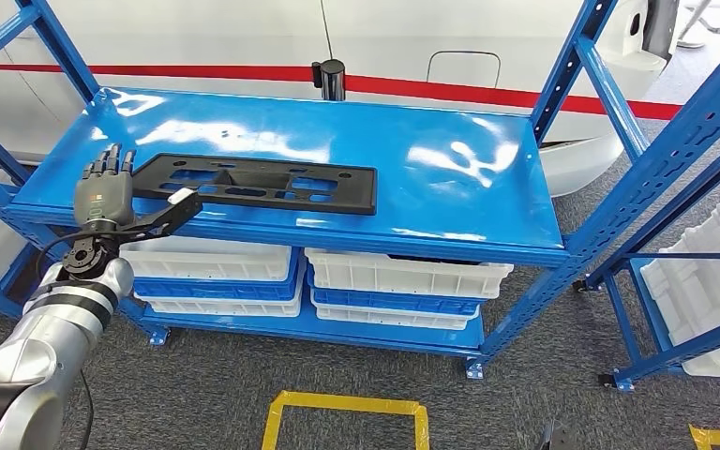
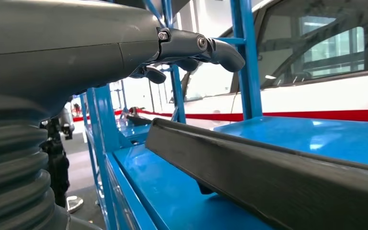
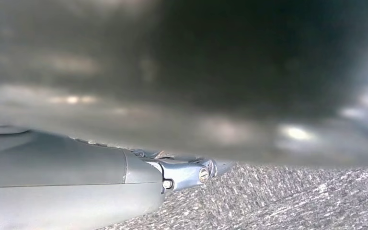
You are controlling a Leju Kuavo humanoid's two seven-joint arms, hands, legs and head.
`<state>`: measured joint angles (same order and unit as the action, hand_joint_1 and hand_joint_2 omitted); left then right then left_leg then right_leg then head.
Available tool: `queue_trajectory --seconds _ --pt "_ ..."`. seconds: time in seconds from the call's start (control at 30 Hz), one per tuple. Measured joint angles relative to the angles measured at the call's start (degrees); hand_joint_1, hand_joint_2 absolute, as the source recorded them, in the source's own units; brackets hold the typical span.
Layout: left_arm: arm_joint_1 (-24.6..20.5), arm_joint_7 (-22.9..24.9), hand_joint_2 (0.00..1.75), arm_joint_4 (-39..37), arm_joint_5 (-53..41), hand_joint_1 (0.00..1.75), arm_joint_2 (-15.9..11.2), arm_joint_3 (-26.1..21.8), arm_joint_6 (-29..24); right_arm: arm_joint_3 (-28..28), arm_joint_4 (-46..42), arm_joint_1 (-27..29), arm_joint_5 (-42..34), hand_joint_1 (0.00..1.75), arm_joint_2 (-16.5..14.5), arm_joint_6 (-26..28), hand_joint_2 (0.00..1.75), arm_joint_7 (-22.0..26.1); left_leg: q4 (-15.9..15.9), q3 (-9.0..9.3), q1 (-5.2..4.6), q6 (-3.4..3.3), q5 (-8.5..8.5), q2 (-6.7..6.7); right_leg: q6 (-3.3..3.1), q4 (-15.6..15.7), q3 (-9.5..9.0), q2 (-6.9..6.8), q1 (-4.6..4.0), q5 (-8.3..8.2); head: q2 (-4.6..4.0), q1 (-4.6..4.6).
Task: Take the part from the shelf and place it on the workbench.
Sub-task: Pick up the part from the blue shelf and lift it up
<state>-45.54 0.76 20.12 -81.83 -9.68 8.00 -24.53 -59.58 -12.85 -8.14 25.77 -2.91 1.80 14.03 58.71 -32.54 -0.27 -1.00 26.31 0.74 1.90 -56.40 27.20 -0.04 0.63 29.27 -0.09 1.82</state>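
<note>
Head view: the left hand (image 1: 105, 195) was held spread (grasping nothing) beside the part (image 1: 261, 184); closing on its near-left end was judged next.

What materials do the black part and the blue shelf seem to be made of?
The black part looks like moulded plastic: matte and dull, with cut-out openings and a thin raised rim. The shelf top looks like painted sheet metal: glossy blue, with bright reflections, carried by perforated blue uprights. The white bins below it seem to be plastic, though this is less certain.
</note>
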Motion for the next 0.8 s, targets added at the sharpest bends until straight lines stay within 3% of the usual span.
queue_trajectory --seconds 0.8 --pt "-0.73 -1.88 1.75 -0.21 -4.44 0.00 5.13 4.43 -0.56 0.14 0.00 -0.16 0.62 0.00 -0.32 -0.13 0.00 -0.07 0.01 0.00 -0.01 0.00 0.00 -0.02 0.02 0.00 0.00 0.00 0.00 -0.01 0.00 0.01"
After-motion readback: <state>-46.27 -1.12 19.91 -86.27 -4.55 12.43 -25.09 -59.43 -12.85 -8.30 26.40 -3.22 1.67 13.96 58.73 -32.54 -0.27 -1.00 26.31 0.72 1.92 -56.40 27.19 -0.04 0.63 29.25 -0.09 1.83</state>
